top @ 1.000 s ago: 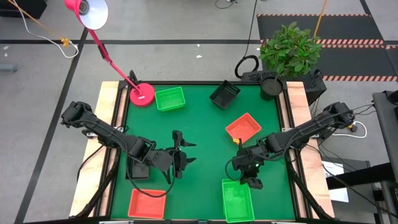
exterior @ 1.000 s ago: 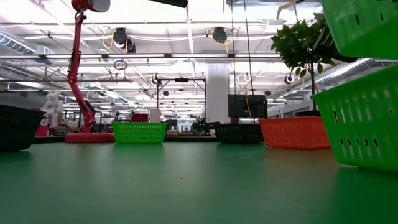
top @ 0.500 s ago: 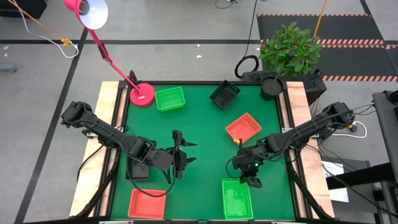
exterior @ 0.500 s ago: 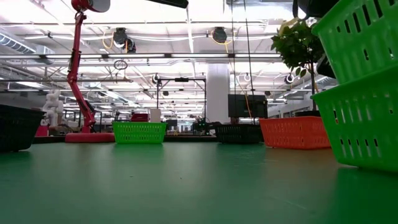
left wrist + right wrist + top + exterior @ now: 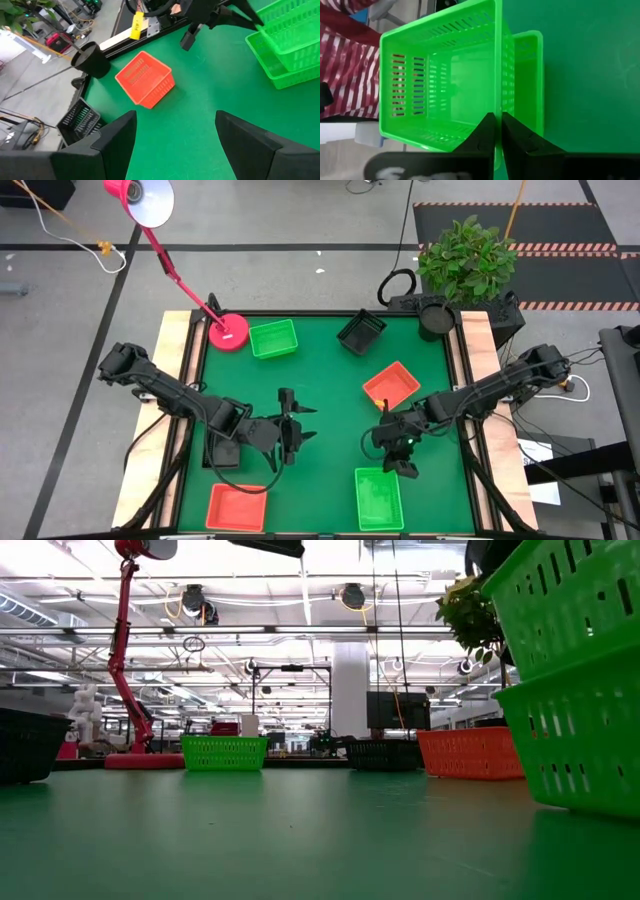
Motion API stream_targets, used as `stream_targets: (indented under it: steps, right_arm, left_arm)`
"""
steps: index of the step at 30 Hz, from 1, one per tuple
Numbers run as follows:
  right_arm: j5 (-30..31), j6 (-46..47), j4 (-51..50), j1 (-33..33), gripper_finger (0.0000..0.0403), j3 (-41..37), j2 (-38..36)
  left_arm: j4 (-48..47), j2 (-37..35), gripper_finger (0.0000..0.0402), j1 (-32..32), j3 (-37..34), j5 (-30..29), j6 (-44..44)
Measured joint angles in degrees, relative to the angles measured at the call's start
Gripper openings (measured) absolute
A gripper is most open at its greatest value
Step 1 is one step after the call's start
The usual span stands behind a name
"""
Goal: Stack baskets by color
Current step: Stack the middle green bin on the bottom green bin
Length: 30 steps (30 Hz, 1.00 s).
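My right gripper (image 5: 404, 464) is shut on a bright green basket (image 5: 440, 75), which hangs tilted over a second green basket (image 5: 580, 745) standing on the green table near its near right edge. In the low view the held basket (image 5: 570, 600) reaches down to the lower one's rim. My left gripper (image 5: 291, 430) waits open above the table's middle left, touching nothing. A third green basket (image 5: 273, 338) stands at the far left, a black basket (image 5: 361, 332) at the far middle, a red-orange basket (image 5: 391, 385) right of centre, and another red-orange one (image 5: 237, 507) at the near left. My right gripper pinches the rim of one side wall (image 5: 498, 107) of the green basket near its far right corner, one finger inside the basket and one outside. The fingers slant down from the far right. The basket hangs tilted, open side up; whether it touches the lower basket (image 5: 530, 75) I cannot tell.
A black basket (image 5: 222, 450) sits under my left arm at the table's left edge. A pink lamp base (image 5: 228, 332) stands at the far left corner and a potted plant (image 5: 465, 260) beyond the far right corner. Bare green table lies at the near middle.
My right gripper has sunk with the green basket toward the green basket on the table and gone slightly toward the table's left edge. The held basket hangs lower and closer to the lower one's rim than before, still tilted.
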Motion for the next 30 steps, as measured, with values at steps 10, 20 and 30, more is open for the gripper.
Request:
stream_targets:
  steps: [10, 20, 30]
  right_arm:
    - [-0.87, -2.89, -0.35, -0.51, 0.0009, 0.0, 0.0]
    - [-0.68, -3.36, -2.27, -0.52, 0.0009, 0.0, 0.0]
    - [2.31, -4.45, -2.81, -0.52, 0.0031, 0.0, 0.0]
  left_arm:
    - [0.0, 0.02, 0.0271, 0.13, -0.02, 2.0, -0.16]
    - [0.0, 0.02, 0.0271, 0.13, -0.02, 2.0, -0.29]
    - [-0.02, 0.02, 0.0271, 0.13, -0.02, 2.0, -0.32]
